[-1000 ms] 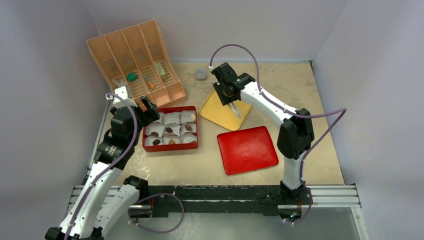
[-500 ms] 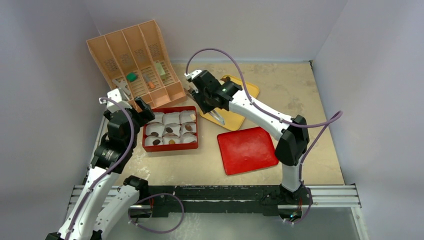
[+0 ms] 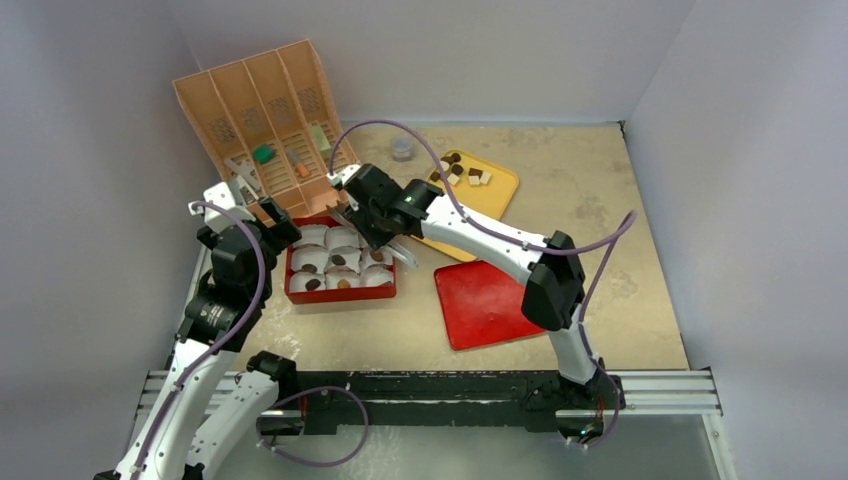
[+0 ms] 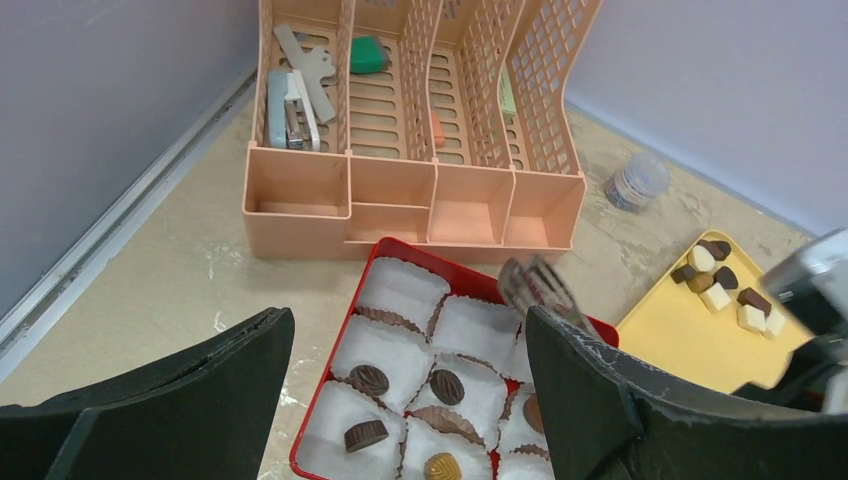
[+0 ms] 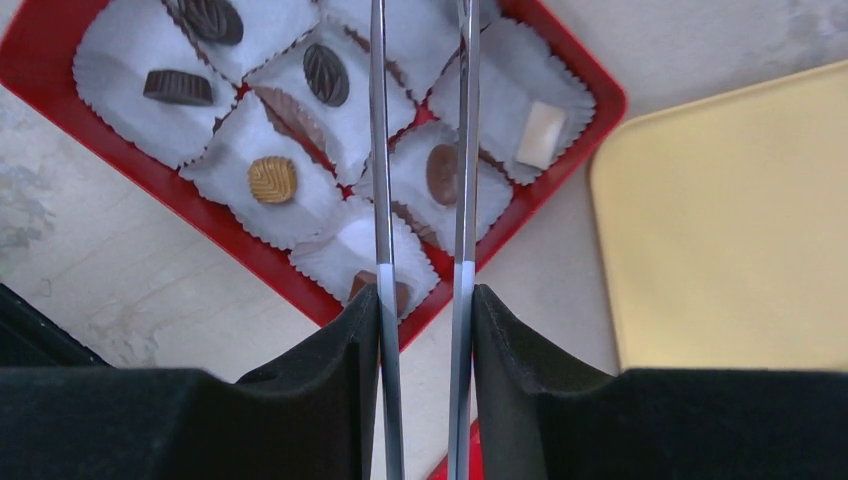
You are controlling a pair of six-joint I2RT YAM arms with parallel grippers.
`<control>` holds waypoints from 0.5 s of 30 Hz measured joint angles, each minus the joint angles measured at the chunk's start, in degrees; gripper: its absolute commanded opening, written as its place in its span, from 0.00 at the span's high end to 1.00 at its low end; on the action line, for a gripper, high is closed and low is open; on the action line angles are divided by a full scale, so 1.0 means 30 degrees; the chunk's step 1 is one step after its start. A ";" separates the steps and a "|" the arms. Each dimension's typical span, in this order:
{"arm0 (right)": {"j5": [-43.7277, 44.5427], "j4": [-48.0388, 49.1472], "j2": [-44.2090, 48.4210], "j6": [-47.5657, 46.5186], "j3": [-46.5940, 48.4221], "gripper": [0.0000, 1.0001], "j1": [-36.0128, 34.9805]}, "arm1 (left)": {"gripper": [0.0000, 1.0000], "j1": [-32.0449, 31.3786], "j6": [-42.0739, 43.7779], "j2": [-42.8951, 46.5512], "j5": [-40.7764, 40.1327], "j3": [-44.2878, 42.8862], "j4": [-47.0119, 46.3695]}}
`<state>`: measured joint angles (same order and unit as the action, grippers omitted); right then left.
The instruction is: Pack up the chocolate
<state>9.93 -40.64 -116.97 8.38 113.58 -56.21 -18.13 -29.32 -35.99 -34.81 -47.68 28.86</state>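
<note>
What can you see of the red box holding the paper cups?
The red box is a shallow rectangular tray, plastic-looking, lying flat on the table just before the peach organizer. Nine white crinkled paper cups fill it in three rows; most hold a chocolate, at least two are empty. The right gripper hangs over its right side; contact is unclear.

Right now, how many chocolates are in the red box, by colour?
In the red box:
Brown chocolates: 5 (one partly behind the tweezers)
Tan chocolate: 1
White chocolate: 1
Total: 7
</note>
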 measured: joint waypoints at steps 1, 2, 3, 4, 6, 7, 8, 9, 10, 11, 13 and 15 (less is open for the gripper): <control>-0.0153 -0.0066 -0.0270 0.0007 0.0000 0.70 -0.0102 | 0.14 0.0000 -0.0007 0.0000 -0.0051 0.0000 0.0000; -0.0211 -0.0124 -0.0444 0.0007 0.0000 0.70 -0.0189 | 0.14 0.0000 0.0000 0.0000 -0.0095 0.0000 0.0000; -0.0262 -0.0182 -0.0648 0.0007 0.0007 0.70 -0.0284 | 0.15 0.0000 -0.0007 0.0000 -0.0131 0.0000 0.0000; -0.0335 -0.0255 -0.0831 0.0015 0.0007 0.70 -0.0372 | 0.15 -0.0007 -0.0007 0.0000 -0.0160 0.0000 0.0000; -0.0488 -0.0372 -0.1042 0.0044 0.0007 0.69 -0.0481 | 0.14 -0.0007 -0.0007 0.0000 -0.0197 0.0000 0.0000; -0.0583 -0.0430 -0.1100 0.0058 0.0007 0.69 -0.0517 | 0.14 0.0000 -0.0007 0.0000 -0.0204 0.0000 0.0000; -0.0627 -0.0452 -0.1137 0.0066 0.0015 0.68 -0.0539 | 0.14 0.0000 -0.0007 0.0000 -0.0211 0.0000 0.0000; -0.0678 -0.0495 -0.1180 0.0073 0.0029 0.68 -0.0539 | 0.14 0.0000 -0.0007 0.0000 -0.0204 0.0000 0.0000; -0.0678 -0.0532 -0.1209 0.0102 0.0044 0.68 -0.0539 | 0.15 0.0000 -0.0007 0.0000 -0.0204 0.0000 0.0000; -0.0685 -0.0619 -0.1246 0.0138 0.0102 0.67 -0.0532 | 0.15 0.0000 -0.0007 0.0000 -0.0211 0.0000 0.0000; -0.0685 -0.0765 -0.1319 0.0197 0.0211 0.67 -0.0532 | 0.15 0.0000 0.0000 0.0000 -0.0211 0.0000 0.0000; -0.0678 -0.0823 -0.1457 0.0211 0.0321 0.66 -0.0532 | 0.14 0.0000 0.0000 0.0000 -0.0204 0.0000 0.0000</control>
<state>7.90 -43.11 -121.34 9.02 114.54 -57.80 -18.13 -29.32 -35.99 -35.42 -47.68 28.86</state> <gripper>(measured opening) 0.365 0.854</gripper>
